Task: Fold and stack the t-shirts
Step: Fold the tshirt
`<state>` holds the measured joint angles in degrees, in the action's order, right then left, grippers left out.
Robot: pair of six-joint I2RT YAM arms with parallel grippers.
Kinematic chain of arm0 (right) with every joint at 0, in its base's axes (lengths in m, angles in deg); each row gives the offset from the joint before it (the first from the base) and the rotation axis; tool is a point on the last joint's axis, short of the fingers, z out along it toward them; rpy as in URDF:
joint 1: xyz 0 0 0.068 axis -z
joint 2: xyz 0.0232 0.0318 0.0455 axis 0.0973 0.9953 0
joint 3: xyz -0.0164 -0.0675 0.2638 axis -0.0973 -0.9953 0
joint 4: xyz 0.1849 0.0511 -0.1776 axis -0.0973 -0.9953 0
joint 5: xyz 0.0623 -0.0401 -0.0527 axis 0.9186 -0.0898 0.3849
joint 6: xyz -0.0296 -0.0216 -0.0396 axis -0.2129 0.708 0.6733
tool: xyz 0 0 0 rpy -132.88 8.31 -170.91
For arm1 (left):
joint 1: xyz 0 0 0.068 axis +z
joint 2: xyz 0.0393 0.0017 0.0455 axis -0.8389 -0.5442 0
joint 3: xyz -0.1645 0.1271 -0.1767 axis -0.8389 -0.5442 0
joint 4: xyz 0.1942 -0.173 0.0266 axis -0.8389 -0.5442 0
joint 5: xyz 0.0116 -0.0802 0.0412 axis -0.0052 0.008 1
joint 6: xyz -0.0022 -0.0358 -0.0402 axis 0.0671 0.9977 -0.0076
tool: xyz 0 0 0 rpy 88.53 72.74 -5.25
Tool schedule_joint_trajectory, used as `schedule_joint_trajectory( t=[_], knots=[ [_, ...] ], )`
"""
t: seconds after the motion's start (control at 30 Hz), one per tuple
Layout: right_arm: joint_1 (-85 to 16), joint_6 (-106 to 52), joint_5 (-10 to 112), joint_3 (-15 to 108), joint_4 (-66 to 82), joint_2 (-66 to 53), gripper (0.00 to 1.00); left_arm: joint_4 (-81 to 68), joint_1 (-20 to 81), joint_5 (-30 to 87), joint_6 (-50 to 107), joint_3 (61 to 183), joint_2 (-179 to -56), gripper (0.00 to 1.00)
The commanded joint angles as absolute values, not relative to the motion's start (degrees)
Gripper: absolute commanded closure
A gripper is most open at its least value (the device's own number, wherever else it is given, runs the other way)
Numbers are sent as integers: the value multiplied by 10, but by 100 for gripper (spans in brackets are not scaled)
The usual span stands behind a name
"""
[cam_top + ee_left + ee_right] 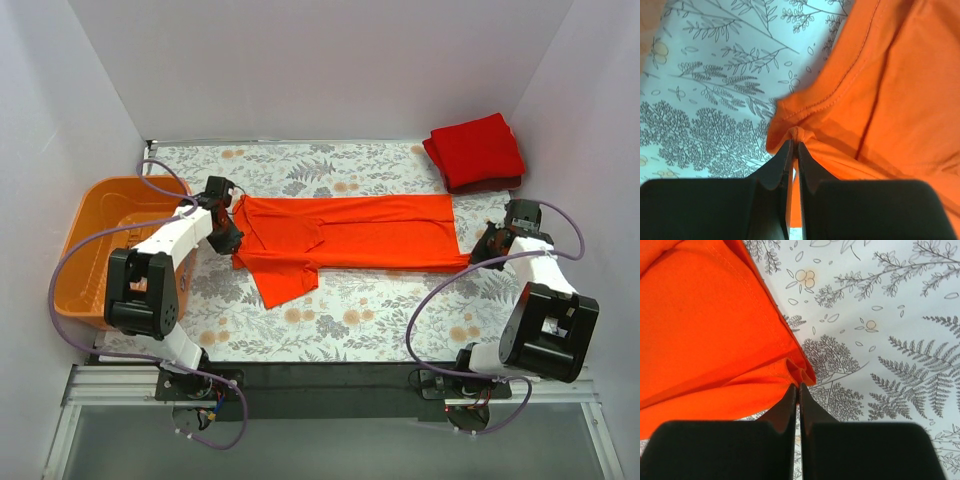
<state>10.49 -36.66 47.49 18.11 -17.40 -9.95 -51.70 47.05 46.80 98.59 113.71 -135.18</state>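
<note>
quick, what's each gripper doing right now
left gripper: closed, pinching an edge of the orange-red t-shirt
right gripper: closed, pinching the other end of the same t-shirt

The orange-red t-shirt (350, 232) in front of you is soft, matt knit cloth with rows of stitching along its hems. The deeper red t-shirt (476, 150) has the same dull cloth look. Your table (400, 300) carries a flat, matt cover printed with leaves and flowers. The basket (110, 210) is smooth orange plastic with a faint sheen. The jaws of your left gripper (794, 145) and right gripper (798, 387) look like matt black plastic.
</note>
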Motion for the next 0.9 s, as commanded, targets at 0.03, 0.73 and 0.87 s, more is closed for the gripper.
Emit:
schedule_joint_trajectory(
  t=[0.03, 0.73, 0.87],
  knots=[
    [98, -366, 472, 222, -136, -73, 99, -524, 484, 482, 979, 1173, -1364, 100],
    [73, -359, 461, 290, -111, 27, 99, -508, 492, 497, 978, 1221, -1421, 100],
    [71, -359, 457, 295, -108, 37, 99, -508, 492, 502, 978, 1232, -1426, 100]
  ],
)
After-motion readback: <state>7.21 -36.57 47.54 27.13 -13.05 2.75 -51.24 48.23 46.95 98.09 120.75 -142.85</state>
